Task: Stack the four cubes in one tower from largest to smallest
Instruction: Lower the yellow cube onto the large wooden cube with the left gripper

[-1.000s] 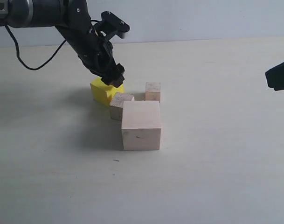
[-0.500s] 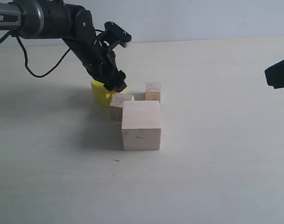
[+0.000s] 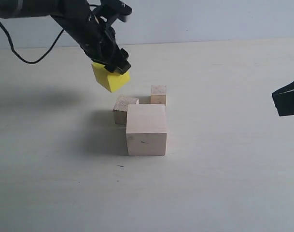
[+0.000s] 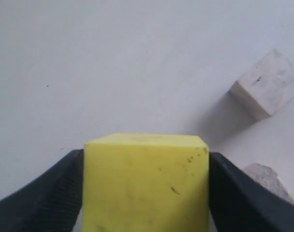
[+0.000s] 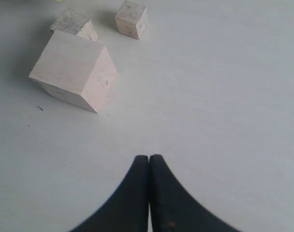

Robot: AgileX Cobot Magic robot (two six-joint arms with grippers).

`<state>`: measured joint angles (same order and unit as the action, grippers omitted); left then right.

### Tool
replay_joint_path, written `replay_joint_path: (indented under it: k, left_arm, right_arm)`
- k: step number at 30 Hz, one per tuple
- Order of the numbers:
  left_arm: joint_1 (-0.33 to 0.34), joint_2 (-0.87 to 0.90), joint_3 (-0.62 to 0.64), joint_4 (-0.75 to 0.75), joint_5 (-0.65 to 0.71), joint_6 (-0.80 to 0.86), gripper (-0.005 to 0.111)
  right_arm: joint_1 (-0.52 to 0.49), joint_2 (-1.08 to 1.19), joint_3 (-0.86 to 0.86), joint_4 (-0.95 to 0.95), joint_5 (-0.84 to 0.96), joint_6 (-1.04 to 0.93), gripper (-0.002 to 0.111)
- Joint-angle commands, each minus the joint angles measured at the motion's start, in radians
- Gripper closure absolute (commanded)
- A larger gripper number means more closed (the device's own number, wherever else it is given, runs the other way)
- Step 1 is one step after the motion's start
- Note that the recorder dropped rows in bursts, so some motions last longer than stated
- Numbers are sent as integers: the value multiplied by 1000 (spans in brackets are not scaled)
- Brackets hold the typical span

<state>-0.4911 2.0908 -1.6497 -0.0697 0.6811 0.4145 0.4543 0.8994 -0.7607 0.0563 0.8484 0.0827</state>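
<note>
My left gripper (image 3: 113, 67) is shut on the yellow cube (image 3: 110, 79), holding it tilted in the air behind and left of the other cubes; in the left wrist view both fingers press the yellow cube's (image 4: 146, 183) sides. The large pale wood cube (image 3: 146, 129) rests on the table nearest the camera. A smaller bare wood cube (image 3: 123, 109) sits against its back left corner. The smallest bare wood cube (image 3: 158, 94) stands just behind. My right gripper (image 5: 149, 159) is shut and empty, well to the right of the cubes, at the exterior view's edge (image 3: 287, 99).
A black cable (image 3: 35, 53) hangs from the left arm over the back left of the pale table (image 3: 224, 183). A light wall (image 3: 209, 19) runs behind the table's far edge.
The left gripper closed on the yellow cube and lifted it off the table, up and slightly left. The right gripper has moved down a little.
</note>
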Motion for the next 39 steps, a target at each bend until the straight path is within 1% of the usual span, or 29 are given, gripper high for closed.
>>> replay_joint_path:
  k: [1, 6, 9, 11, 14, 16, 19, 23, 27, 35, 39]
  left_arm:
    - [3, -97, -5, 7, 111, 23, 107]
    - [1, -188, -5, 0, 279, 96, 107]
    - [1, -236, -5, -67, 351, 156, 107]
    - [1, -257, -5, -166, 387, 248, 107]
    - [-2, -272, -5, -339, 458, 431, 107]
    - [-20, -272, -5, -362, 498, 521, 107]
    - [-69, -268, -5, -334, 532, 602, 107]
    - [-120, -264, -5, -334, 540, 697, 107]
    - [-155, -260, -5, -338, 501, 738, 107]
    - [-157, -182, -5, -345, 479, 738, 107]
    - [-157, -155, -5, -352, 423, 750, 107]
  right_arm:
    - [-1, -4, 4, -9, -18, -11, 108]
    - [-1, -4, 4, -9, -16, -12, 108]
    - [-1, -4, 4, -9, -16, -12, 108]
    - [-1, -4, 4, -9, -12, -12, 108]
    - [-1, -4, 4, -9, -9, -12, 108]
    - [-1, -4, 4, -9, -7, -12, 108]
    - [-1, -4, 4, -9, -7, -16, 108]
    - [-1, -4, 4, -3, -7, -31, 108]
    - [-1, -4, 4, -3, -7, -33, 108]
    - [-1, -4, 4, 15, -9, -38, 108]
    - [-1, -4, 6, 18, -11, -38, 108]
